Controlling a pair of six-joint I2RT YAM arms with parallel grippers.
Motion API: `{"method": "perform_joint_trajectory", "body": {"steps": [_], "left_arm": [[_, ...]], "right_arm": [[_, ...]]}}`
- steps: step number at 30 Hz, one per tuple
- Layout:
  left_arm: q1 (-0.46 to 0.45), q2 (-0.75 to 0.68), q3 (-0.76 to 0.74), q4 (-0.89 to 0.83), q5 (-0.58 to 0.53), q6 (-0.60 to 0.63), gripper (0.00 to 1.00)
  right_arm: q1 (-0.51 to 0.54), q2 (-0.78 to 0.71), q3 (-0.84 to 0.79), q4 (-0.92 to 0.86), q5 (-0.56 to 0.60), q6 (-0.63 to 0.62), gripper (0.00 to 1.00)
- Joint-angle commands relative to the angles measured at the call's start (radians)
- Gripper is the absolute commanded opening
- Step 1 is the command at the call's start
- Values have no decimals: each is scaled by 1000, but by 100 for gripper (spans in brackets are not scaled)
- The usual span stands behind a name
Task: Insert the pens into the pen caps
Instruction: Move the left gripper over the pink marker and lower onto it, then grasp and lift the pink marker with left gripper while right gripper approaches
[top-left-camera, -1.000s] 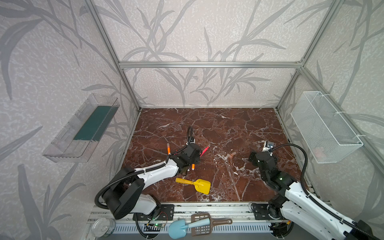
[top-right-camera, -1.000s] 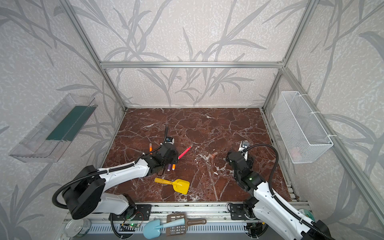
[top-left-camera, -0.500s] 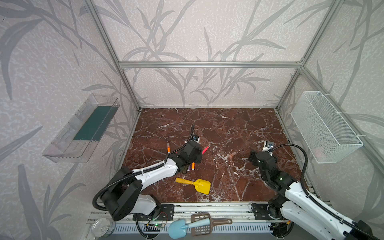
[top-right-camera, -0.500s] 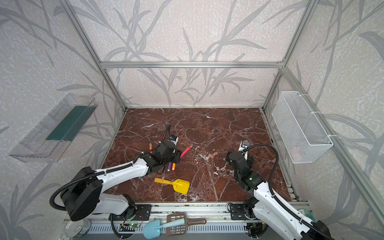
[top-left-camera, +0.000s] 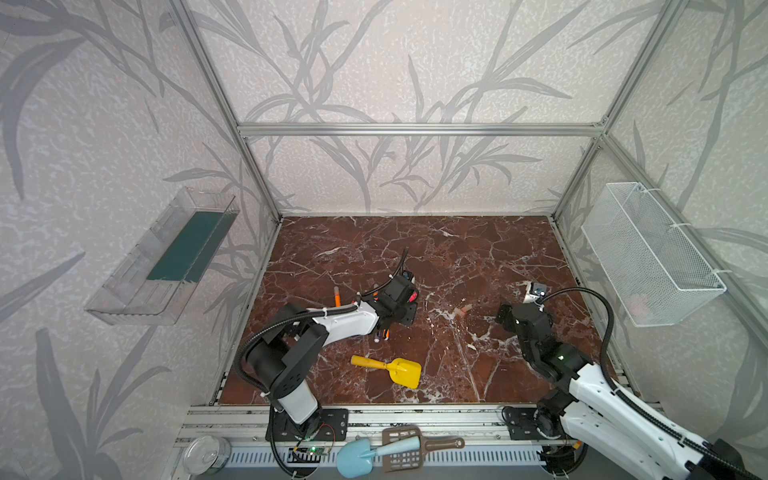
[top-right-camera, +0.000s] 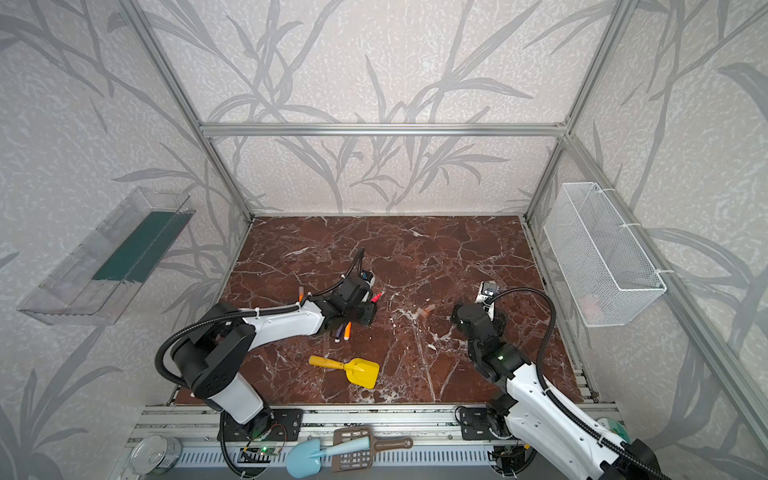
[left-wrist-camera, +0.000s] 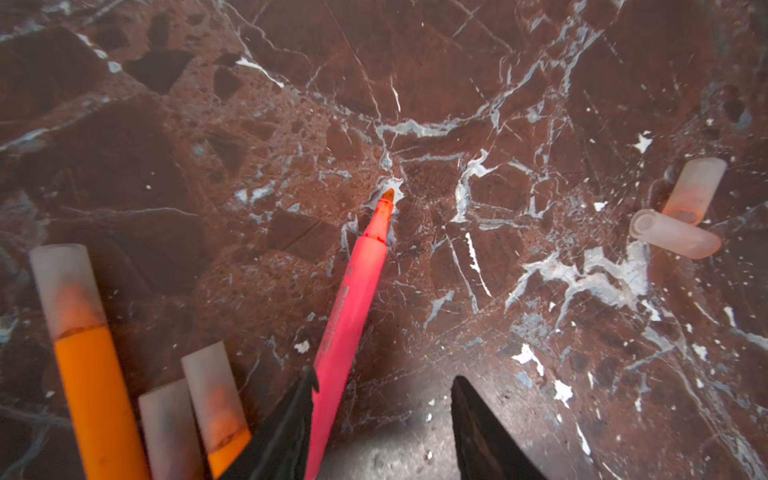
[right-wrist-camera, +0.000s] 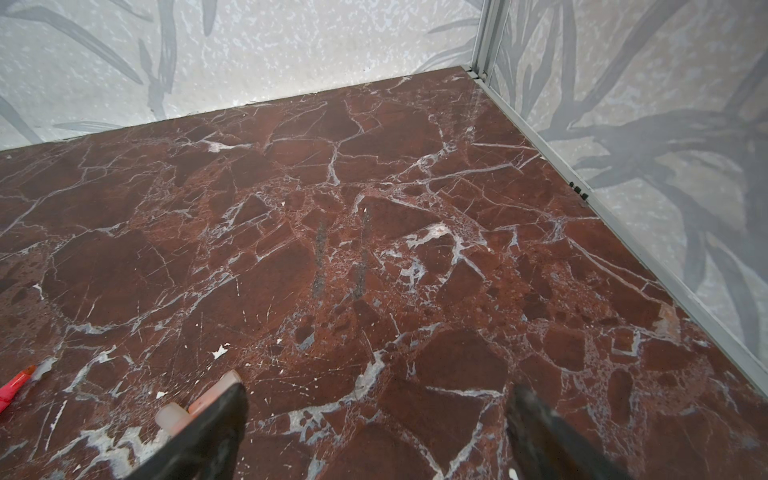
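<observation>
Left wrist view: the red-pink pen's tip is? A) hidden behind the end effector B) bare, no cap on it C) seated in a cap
B: the red-pink pen ends in an exposed pointed tip over the marble table, and the loose pen caps lie apart from it.

Both top views bright and even, soft shadows on the marble floor (top-left-camera: 457, 257). Left wrist view: pink pen (left-wrist-camera: 349, 299) glows overexposed, fingertips (left-wrist-camera: 282, 436) blurred close-up; pale reflection on the floor between them.
</observation>
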Motion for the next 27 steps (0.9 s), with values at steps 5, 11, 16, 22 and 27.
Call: {"method": "perform_joint_trajectory", "body": {"steps": [5,11,16,22,27], "left_arm": [[5,89,75,-56,-8,25,54],[4,120,87,-67,-12,31,51],[1,127,81,-86,-18,30,39],[-6,121,66,-90,-27,23,21],[-7,110,57,-83,-23,22,13]], "right_arm": [[-8,-2,-11,24,-2,-9,95],[-8,-2,-11,26,-6,-11,95],[-10,-4,-12,26,-7,-11,95],[-10,-4,-15,25,-7,-9,95],[-9,-5,-13,25,-9,-9,95]]}}
